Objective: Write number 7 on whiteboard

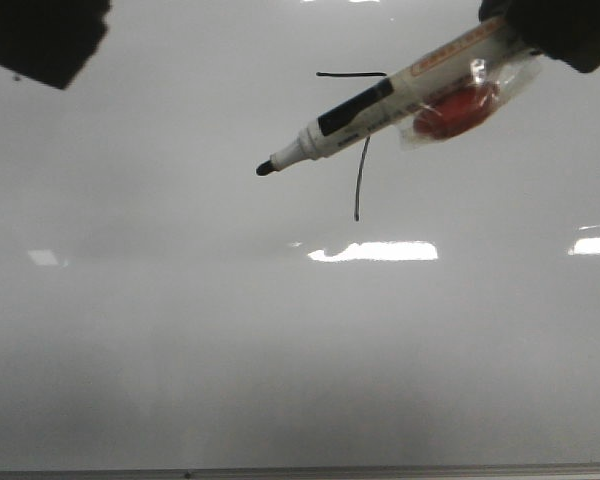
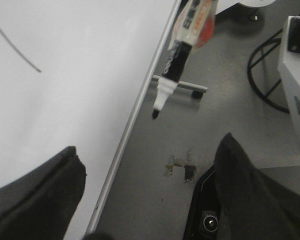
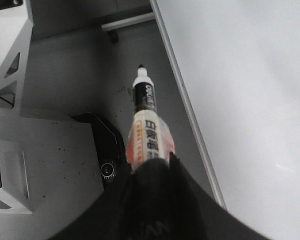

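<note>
- We see a grey concrete floor (image 2: 225, 125) beside the work area, speckled and dull.
- A scuffed, stained patch (image 2: 180, 167) marks the floor.
- A pale metal bar on a dark caster (image 2: 182, 86) lies low across the floor.
- A black curved cable or hoop (image 2: 262, 75) loops over the floor near a light grey metal frame (image 2: 295, 65).
- Another grey frame with triangular cut-outs (image 3: 10, 70) stands on a speckled grey base (image 3: 55, 160).

Number 7 (image 1: 358, 150): thin black stroke, upper-mid whiteboard (image 1: 180, 330), partly hidden; board glossy w/ glare.
</note>
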Robot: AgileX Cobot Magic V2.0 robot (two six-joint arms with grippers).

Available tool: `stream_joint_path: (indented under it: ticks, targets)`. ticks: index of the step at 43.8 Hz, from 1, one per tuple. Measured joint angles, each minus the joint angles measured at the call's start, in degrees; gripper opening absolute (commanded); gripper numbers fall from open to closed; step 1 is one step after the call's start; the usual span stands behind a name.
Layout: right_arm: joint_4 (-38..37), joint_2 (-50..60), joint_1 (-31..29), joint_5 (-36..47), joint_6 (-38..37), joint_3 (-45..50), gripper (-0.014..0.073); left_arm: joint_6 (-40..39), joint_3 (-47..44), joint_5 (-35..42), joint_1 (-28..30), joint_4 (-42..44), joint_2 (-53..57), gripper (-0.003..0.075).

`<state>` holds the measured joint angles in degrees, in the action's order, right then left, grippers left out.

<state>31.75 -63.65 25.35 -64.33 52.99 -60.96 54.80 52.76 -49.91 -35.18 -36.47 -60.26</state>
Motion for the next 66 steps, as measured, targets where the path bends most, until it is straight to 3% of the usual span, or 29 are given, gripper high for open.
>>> stream_joint_path:
  ticks: [12, 26, 31, 41, 47, 52, 56, 60, 62, 66]
  targets:
    - [0.82, 0.00, 0.00, -0.13, 0.54, 0.00, -0.0068, 0.00, 6.03, 0.22, -8.08, -0.44, -10.10, 0.0545]
    - [0.92, 0.00, 0.00, -0.13, 0.66, 0.00, -0.0068, 0.00, 10.19, 1.81, -10.06, -0.44, -19.11, 0.0541]
    - [0.92, 0.00, 0.00, -0.13, 0.66, 0.00, -0.0068, 0.90, 10.38, 2.48, -10.06, -0.52, -20.33, 0.0445]
    - [0.94, 0.00, 0.00, -0.13, 0.66, 0.00, -0.0068, 1.55, 10.51, 2.57, -10.06, -0.97, -20.48, 0.0167]
    - [0.94, 0.00, 0.00, -0.02, 0.77, 0.00, -0.0055, 1.71, 10.51, 2.61, -10.06, -1.34, -20.48, 0.0062]
    - [0.94, 0.00, 0.00, -0.26, 0.96, 0.00, 0.0095, 3.10, 10.51, 2.13, -10.15, -1.02, -20.48, 0.0006]
    - [0.94, 0.00, 0.00, -0.34, 1.14, 0.00, 0.0335, 3.45, 10.51, 1.62, -10.27, -0.88, -20.48, -0.0020]
    - [0.94, 0.00, 0.00, -0.05, 1.14, 0.00, 0.0521, 3.03, 10.51, 1.56, -10.27, -1.22, -20.48, -0.0020]
    - [0.47, 0.13, 0.00, -0.15, 0.52, 0.00, 0.0568, 2.71, 10.51, 1.85, -10.14, -0.93, -20.48, -0.0020]
    - [-2.61, 1.18, -0.70, -0.54, -2.91, 0.00, 0.0573, 0.99, 10.51, 1.87, -9.04, 1.34, -20.36, -0.0020]
